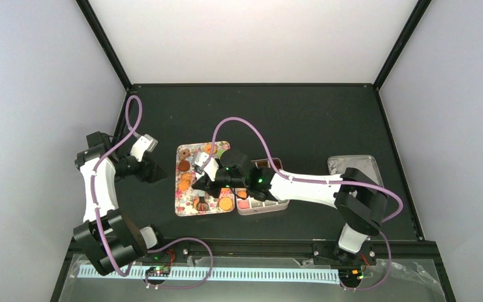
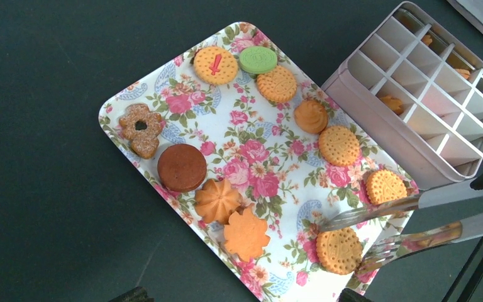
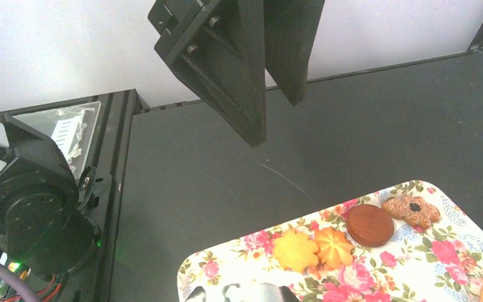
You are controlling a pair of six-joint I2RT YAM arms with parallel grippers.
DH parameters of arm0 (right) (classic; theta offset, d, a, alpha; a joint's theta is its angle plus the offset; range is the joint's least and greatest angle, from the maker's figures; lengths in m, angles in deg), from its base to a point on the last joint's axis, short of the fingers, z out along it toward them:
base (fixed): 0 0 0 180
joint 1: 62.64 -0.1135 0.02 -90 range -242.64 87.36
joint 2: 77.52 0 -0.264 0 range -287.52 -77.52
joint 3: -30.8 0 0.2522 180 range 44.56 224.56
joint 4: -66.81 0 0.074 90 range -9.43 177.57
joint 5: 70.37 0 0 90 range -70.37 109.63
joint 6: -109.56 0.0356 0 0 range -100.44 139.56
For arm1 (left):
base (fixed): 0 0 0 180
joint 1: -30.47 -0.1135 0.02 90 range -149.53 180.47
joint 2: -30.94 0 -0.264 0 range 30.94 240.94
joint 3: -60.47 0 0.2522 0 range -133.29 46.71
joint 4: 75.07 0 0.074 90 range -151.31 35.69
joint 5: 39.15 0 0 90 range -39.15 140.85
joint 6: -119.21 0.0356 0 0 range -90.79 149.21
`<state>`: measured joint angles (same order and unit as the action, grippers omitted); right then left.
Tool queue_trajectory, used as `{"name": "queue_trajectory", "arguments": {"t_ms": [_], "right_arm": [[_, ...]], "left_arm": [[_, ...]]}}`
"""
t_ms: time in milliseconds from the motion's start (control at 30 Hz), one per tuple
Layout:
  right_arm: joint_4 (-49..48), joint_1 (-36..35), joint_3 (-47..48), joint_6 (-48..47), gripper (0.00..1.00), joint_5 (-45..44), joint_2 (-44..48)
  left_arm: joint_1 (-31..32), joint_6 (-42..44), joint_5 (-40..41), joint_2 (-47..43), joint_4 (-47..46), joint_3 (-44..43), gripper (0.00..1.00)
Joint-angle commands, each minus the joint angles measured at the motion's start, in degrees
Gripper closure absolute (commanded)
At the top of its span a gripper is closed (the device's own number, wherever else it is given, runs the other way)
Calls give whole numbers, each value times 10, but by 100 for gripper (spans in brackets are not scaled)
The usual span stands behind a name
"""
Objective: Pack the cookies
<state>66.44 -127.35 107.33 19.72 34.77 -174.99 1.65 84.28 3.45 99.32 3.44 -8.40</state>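
Several cookies lie on the flower-patterned tray [image 2: 163,75] [image 1: 187,206]: golden rounds, a brown one [image 2: 182,167], a green one [image 2: 258,60] and a flower-shaped one [image 2: 246,233]. My right gripper [image 1: 202,184] [image 3: 239,294] reaches over the tray and is shut on the metal tongs [image 2: 377,209]. The tongs' tines stand on either side of a round golden cookie [image 2: 338,250] near the tray's corner. My left gripper [image 2: 242,296] [image 1: 154,171] hovers open to the left of the tray, holding nothing.
A white box with a grid of compartments [image 2: 377,119] sits against the tray's right side, with a few cookies [image 2: 393,102] in its cells. Its lid [image 1: 352,165] lies at the far right. In the right wrist view the left gripper's dark fingers [image 3: 239,69] hang above the mat.
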Motion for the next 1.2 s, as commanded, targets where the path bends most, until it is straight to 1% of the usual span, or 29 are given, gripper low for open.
{"name": "queue_trajectory", "arguments": {"t_ms": [0, 267, 467, 600, 933, 1067, 1167], "right_arm": [[-11, -5, 3, -2, 84, -1, 1], [3, -5, 23, -14, 99, -31, 44], [20, 5, 17, -13, 99, -47, 98], [42, 17, -9, -12, 99, -65, 152], [208, 55, -120, -28, 99, -141, 357], [264, 59, -145, -29, 99, -162, 407], [289, 59, -154, -29, 99, -167, 426]], "left_arm": [[-4, 21, -23, 1, 17, -9, 21], [-4, 22, -24, 1, 18, -15, 21], [-4, 18, -29, 7, 20, -23, 21], [-4, 21, -31, 8, 20, -23, 21], [-2, 42, -84, 11, 24, -15, 21], [4, 48, -94, 4, 19, -5, 20], [7, 49, -93, 3, 22, -5, 20]]}}
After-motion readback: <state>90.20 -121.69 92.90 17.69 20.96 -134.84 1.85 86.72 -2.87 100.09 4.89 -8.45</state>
